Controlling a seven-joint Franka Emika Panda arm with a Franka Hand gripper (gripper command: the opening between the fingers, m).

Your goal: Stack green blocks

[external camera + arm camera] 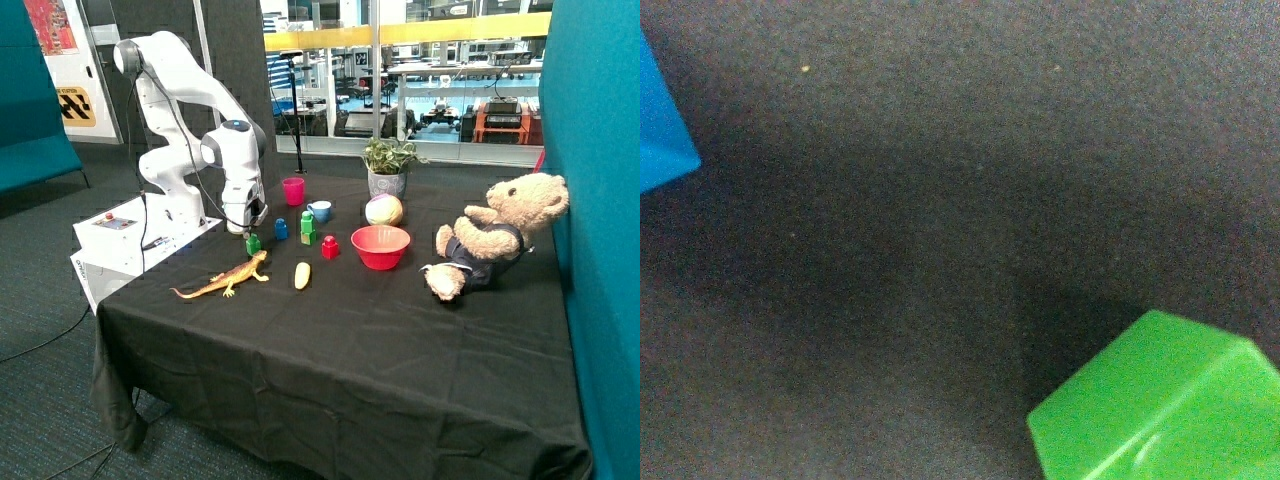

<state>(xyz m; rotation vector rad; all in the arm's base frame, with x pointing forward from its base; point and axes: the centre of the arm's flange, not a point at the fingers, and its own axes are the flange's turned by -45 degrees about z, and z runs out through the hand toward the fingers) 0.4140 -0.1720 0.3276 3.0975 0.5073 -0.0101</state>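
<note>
A black cloth (340,340) covered the table. The arm stood folded, forearm pointing straight down, with the gripper (243,226) low over the cloth, just above a single green block (253,243); its state could not be told. A stack of green blocks (308,228) stood apart, between the blue block (281,229) and the red block (330,247).

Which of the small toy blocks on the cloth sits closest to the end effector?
The single green block by the orange lizard's head, directly below the end effector. The blue block, green stack and red block lie progressively farther off.
</note>
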